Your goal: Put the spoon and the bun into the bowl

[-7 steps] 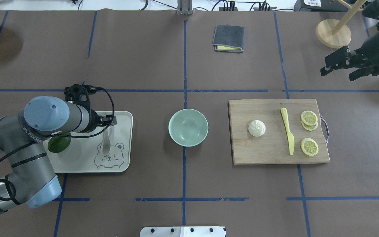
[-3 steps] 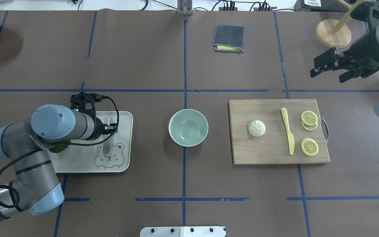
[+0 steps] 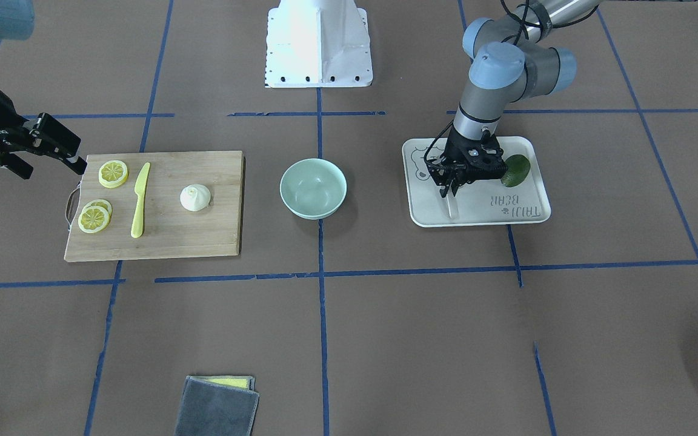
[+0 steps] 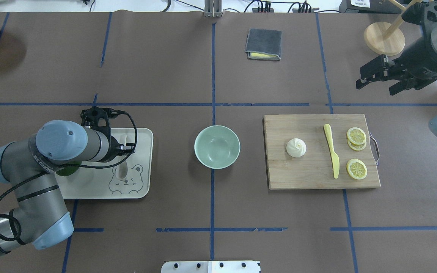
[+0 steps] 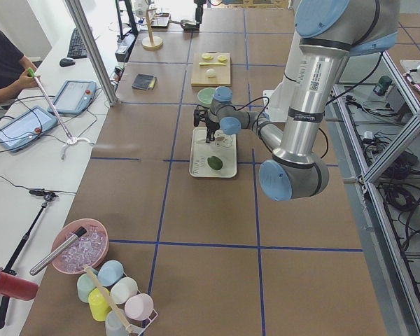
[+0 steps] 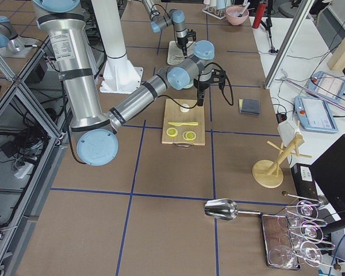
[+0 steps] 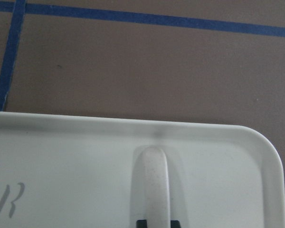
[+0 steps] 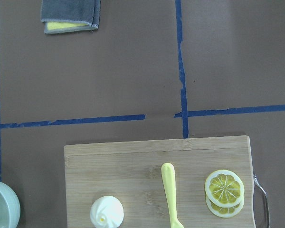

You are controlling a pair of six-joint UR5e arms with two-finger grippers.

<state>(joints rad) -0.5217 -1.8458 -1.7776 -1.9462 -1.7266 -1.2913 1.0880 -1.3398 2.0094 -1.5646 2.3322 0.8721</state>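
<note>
The spoon [image 3: 451, 209], pale off-white with a short thick handle, lies flat on the white bear-print tray [image 3: 476, 219] at the right of the front-facing view, its handle toward the near rim. The left gripper [image 3: 449, 184] stands upright over it, beside a green fruit [image 3: 515, 171]. The mint-green bowl [image 3: 312, 189] sits left of the tray, well apart. From overhead, the spoon's deep oval scoop rests by the printed bear's ear, and the right gripper [image 4: 376, 88] hovers beyond the cutting board [image 4: 309, 174], fingers spread wide and holding nothing. The left wrist view shows the speckled handle with dark fingertips [image 7: 141, 223] set narrowly against both its sides. The right wrist view shows the pleated white bun [image 8: 107, 213] on the board, left of the yellow knife [image 8: 169, 190].
</note>
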